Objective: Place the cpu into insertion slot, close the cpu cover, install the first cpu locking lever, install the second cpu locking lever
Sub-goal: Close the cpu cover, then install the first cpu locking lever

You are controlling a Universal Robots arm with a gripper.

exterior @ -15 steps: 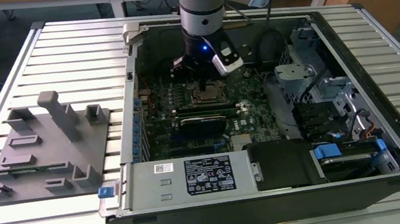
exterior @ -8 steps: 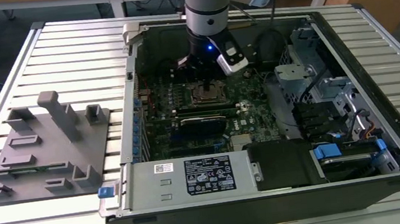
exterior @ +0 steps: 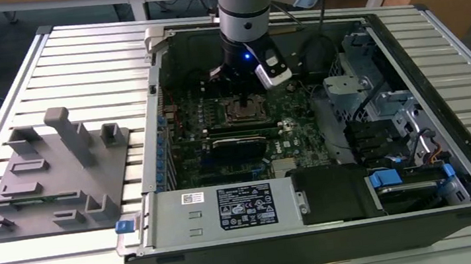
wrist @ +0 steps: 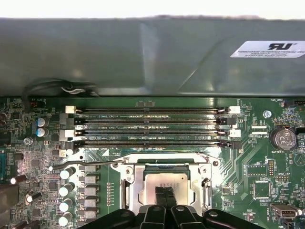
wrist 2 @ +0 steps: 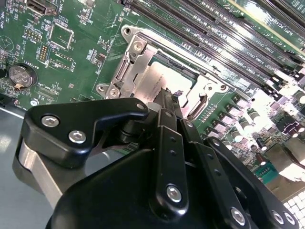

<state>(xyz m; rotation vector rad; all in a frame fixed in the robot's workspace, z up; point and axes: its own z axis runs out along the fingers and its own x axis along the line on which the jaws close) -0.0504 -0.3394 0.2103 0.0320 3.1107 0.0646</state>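
In the exterior view my gripper (exterior: 244, 96) hangs straight over the insertion slot (exterior: 246, 111) in the middle of the green motherboard. The cpu (wrist: 167, 182) lies flat in the slot, its silver-grey top showing in both wrist views (wrist 2: 167, 79). The cpu cover (wrist: 131, 187) lies down around it as a silver frame (wrist 2: 127, 66). My gripper (wrist: 166, 195) is shut, its black fingertips (wrist 2: 165, 97) together on or just above the cpu's top. One thin locking lever (wrist: 88, 164) runs along the slot's edge toward the capacitors; another (wrist: 206, 190) lies at the opposite side.
Long black memory slots (wrist: 150, 126) run beside the socket, with the case wall (wrist: 152, 57) behind them. A grey fixture block (exterior: 54, 172) sits on the table at the exterior view's left. A power supply (exterior: 226, 209) and drive cage (exterior: 375, 103) crowd the case.
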